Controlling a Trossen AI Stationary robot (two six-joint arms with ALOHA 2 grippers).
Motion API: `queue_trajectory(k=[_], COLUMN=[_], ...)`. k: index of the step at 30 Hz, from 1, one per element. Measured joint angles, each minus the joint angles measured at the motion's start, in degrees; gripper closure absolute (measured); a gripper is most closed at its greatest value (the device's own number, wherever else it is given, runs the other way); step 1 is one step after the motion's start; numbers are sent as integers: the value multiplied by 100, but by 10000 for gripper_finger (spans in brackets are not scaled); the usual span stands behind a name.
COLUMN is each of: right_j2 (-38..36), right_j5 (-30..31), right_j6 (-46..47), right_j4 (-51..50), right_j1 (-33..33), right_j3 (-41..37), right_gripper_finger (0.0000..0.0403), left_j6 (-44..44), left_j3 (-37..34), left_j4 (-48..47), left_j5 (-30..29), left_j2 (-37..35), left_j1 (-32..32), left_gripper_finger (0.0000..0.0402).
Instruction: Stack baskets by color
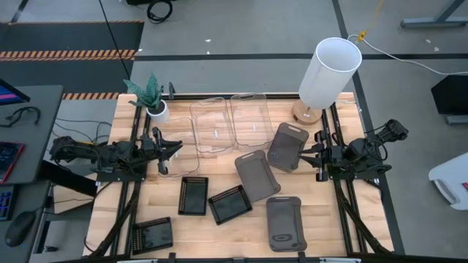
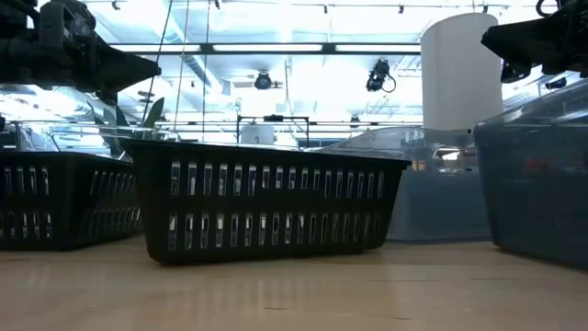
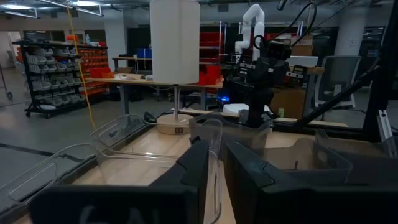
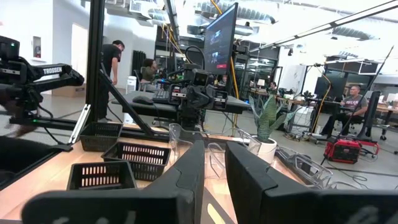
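Two clear baskets (image 1: 212,126) (image 1: 249,117) stand side by side on their bottoms at the table's far middle. Three grey baskets (image 1: 287,146) (image 1: 255,175) (image 1: 284,223) lie apart from one another right of centre. Three black perforated baskets (image 1: 193,195) (image 1: 230,204) (image 1: 152,235) sit singly toward the near left; one black basket (image 2: 266,202) fills the low view. My left gripper (image 1: 178,150) (image 3: 216,149) hovers at the left, pointing level toward the clear baskets. My right gripper (image 1: 304,155) (image 4: 214,152) hovers at the right, beside the farthest grey basket. Each shows a narrow gap with nothing in it.
A tall white lamp shade (image 1: 329,73) on a wooden base stands at the far right corner. A small potted plant (image 1: 150,98) stands at the far left. Bare wood lies between the black baskets and the near edge. People show in the room beyond the table.
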Motion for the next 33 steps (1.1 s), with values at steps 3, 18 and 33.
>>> queue_trajectory(k=[3,18,33], right_j2=[0,2,-3], right_j5=[-1,201,1421], right_j6=[0,-1140,64], right_j4=[-1,359,2949], right_j1=[0,0,-3], right_j3=[1,1,7], right_gripper_finger=[332,332,332], left_j6=[0,0,0], left_j3=[2,0,1], left_j4=[0,1,2], left_j5=[0,0,0], left_j2=[1,-2,-2], left_j1=[0,-2,0], left_gripper_finger=[350,350,347])
